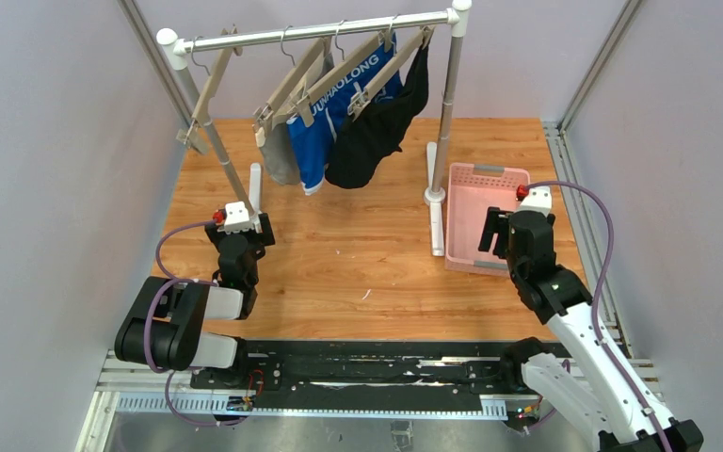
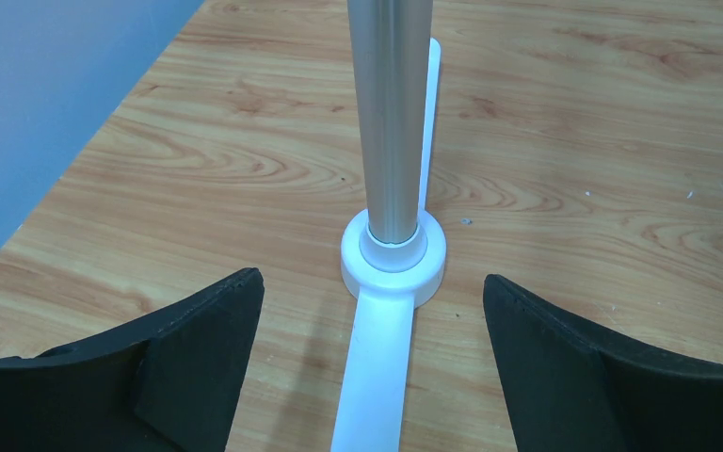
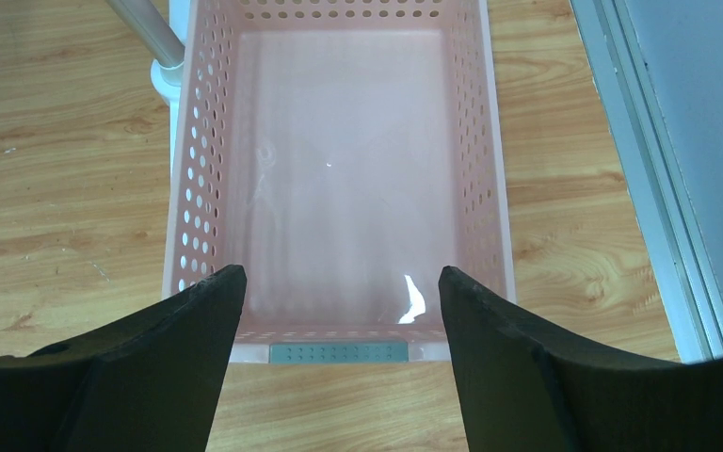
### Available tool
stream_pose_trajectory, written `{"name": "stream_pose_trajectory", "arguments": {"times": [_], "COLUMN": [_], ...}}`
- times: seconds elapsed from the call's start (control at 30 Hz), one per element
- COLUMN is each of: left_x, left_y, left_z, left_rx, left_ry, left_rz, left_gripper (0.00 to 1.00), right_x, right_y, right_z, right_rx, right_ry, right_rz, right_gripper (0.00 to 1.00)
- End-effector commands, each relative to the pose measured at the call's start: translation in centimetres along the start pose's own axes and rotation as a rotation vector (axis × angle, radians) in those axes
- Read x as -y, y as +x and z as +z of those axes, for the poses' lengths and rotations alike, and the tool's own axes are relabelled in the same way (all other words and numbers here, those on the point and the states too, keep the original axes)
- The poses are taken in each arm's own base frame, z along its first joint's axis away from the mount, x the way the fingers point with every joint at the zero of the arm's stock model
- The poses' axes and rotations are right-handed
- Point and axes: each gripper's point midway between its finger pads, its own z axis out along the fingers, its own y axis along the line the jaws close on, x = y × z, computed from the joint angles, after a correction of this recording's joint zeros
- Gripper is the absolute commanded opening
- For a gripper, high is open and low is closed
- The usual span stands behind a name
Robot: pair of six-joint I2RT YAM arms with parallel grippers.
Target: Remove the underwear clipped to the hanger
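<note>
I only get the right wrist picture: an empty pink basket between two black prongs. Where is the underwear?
Observer: On a rail over the table's far side. Clipped to hangers there are grey briefs, blue briefs and black briefs.
Operator: Is the other arm touching them?
Observer: No. The left gripper is open and holds nothing. It sits low at the rack's left pole foot.
Operator: Is any hanger bare?
Observer: Yes, the leftmost hanger carries no cloth.
</note>
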Motion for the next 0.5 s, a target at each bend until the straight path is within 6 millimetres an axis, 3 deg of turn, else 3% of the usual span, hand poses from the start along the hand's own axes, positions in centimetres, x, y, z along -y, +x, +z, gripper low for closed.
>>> {"name": "stream_pose_trajectory", "arguments": {"times": [0.0, 0.47], "left_x": [0.0, 0.0], "left_y": [-1.2, -1.2], "left_z": [0.5, 0.4], "left_rx": [0.035, 0.035], "left_ry": [-0.006, -0.006], "left_rz": [-0.014, -0.015], "left_gripper": [0.98, 0.98], "right_x": [0.2, -1.0], "right_y": [-0.2, 0.3], "right_z": [0.0, 0.9], "right_rx": [0.015, -0.014], "right_ry": [0.011, -0.028], "right_rz": [0.017, 0.015], "right_gripper": [0.78, 0.79]}}
